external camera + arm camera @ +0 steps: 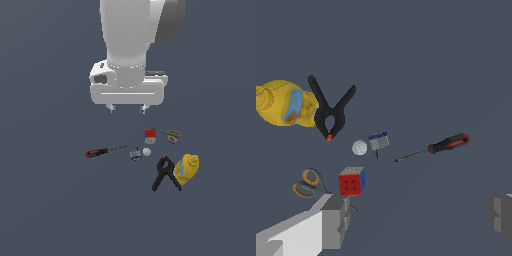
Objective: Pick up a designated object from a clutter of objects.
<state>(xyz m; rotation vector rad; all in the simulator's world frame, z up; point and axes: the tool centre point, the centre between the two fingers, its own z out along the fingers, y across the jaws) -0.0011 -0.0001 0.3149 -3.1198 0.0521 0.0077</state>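
Observation:
The screwdriver (100,151) lies flat at the exterior view's left of the clutter, red-and-black handle outward, thin dark shaft pointing toward the other items. It also shows in the wrist view (438,147). My gripper (128,108) hangs high above the surface, behind the clutter, open and empty. In the wrist view its two grey fingers (336,220) stand wide apart, with the gripper's midpoint (418,217) short of the screwdriver.
A black spring clamp (165,173) lies beside a yellow bottle (187,169). A red-and-blue cube (149,135), scissors (171,135), a white ball (147,151) and a small blue-white piece (135,155) lie between them and the screwdriver.

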